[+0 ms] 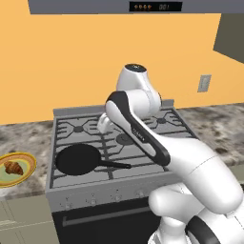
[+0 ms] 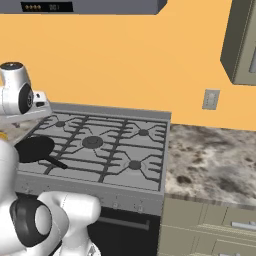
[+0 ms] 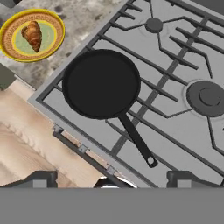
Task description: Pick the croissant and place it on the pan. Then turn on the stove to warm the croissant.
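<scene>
Golden-brown croissant point(image 3: 33, 36), black pan point(image 3: 101, 83), grey stove point(image 1: 119, 138).

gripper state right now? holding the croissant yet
gripper: open, holding nothing; its fingertips stand wide apart above the pan. The croissant lies on the plate.

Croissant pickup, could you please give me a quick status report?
Pincer open, empty, high over stove. Croissant on plate on counter, beside stove. Pan empty on front burner. Nothing in the way.
</scene>
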